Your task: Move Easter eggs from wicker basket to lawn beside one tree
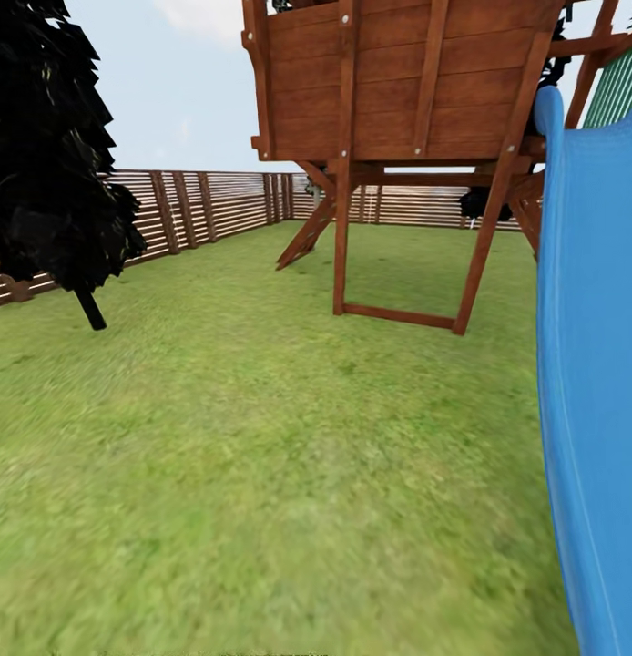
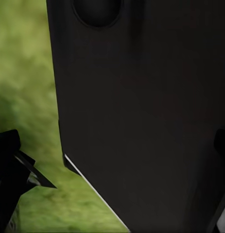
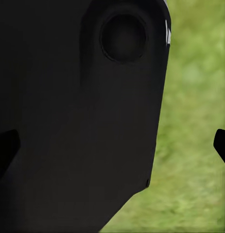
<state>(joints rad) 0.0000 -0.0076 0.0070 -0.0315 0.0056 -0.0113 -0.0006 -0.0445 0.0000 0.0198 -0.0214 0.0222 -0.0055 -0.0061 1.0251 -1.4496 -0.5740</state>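
No eggs or basket showed across the lawn (image 1: 261,474); whether either hand was wide or holding anything I could not tell. Driving on, the base risked clipping the blue slide (image 1: 594,383) close alongside.

The broad, flat lawn of mottled green grass (image 1: 261,437) spreads from the foreground to a brown horizontal-slat wooden fence (image 1: 216,205) that bounds the garden at the far side. Blurred green grass (image 2: 25,73) also shows in the left wrist view, and more of it (image 3: 195,145) in the right wrist view.
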